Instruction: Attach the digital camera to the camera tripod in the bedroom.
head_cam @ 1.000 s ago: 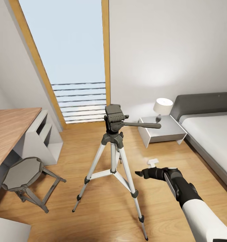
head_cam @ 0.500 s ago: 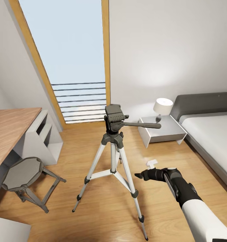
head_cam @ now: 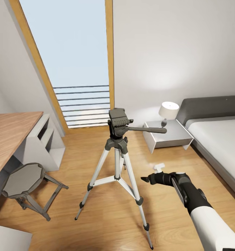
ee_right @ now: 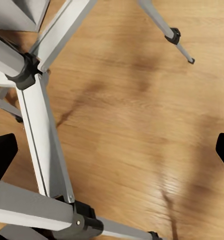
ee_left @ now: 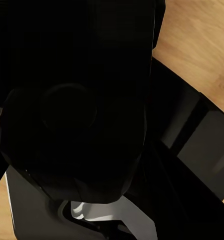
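The camera tripod (head_cam: 118, 139) stands on the light wood floor in the middle of the bedroom, with silver legs, a dark pan head and a long handle (head_cam: 149, 130) pointing right. My right gripper (head_cam: 144, 180) hangs low, just right of the tripod's legs, level with the leg braces. In the right wrist view it (ee_right: 112, 152) is wide open and empty, with the tripod's legs (ee_right: 42, 125) close ahead. A black bulky mass (ee_left: 72, 115) sits against the left wrist lens. I cannot tell if it is the digital camera or whether the left fingers hold it.
A grey four-legged stool (head_cam: 25, 181) and a wood-topped desk (head_cam: 9, 136) stand at the left, with a white cubby shelf (head_cam: 44, 143) behind them. A nightstand (head_cam: 168, 137) with a lamp and the bed (head_cam: 222, 139) are at the right. The tall window (head_cam: 79, 62) lies beyond the tripod.
My right arm has drifted slightly to the right, with the gripper staying open. The tripod and the room have not moved.
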Controlling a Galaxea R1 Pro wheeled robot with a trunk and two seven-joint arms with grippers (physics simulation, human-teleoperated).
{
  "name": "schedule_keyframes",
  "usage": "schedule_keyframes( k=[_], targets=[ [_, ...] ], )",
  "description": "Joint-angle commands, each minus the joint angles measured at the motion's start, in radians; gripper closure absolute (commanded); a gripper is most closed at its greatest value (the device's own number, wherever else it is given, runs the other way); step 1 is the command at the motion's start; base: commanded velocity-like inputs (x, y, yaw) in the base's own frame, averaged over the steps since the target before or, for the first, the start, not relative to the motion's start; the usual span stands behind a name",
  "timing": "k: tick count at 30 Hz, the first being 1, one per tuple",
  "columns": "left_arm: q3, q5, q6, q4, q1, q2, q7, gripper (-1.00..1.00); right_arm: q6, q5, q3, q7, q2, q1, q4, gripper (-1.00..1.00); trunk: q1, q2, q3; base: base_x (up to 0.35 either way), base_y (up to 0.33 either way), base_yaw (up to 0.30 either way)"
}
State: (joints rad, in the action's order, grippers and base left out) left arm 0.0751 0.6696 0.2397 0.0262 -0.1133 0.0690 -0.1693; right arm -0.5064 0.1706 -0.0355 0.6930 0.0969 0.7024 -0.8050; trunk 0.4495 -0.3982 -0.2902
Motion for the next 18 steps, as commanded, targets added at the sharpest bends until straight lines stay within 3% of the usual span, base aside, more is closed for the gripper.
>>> schedule_keyframes(
  k=[1, 9, 18],
  targets=[
    [0.008, 0.008, 0.004, -0.002, -0.001, 0.0, -0.004, 1.0, -0.005, 0.01, -0.004, 0.015, 0.0, 0.001, -0.007, -1.0, 0.001, -0.002, -0.002, 0.0, 0.0, 0.0],
    [0.008, 0.008, 0.004, -0.002, -0.001, 0.0, -0.004, 1.0, -0.041, 0.01, -0.032, 0.06, 0.009, 0.001, -0.052, -1.0, 0.001, -0.002, -0.002, 0.0, 0.0, 0.0],
    [0.008, 0.008, 0.004, -0.002, -0.001, 0.0, -0.004, 1.0, -0.091, 0.01, -0.062, 0.11, 0.054, 0.0, -0.102, -1.0, 0.001, -0.002, -0.002, 0.0, 0.0, 0.0]
  ],
)
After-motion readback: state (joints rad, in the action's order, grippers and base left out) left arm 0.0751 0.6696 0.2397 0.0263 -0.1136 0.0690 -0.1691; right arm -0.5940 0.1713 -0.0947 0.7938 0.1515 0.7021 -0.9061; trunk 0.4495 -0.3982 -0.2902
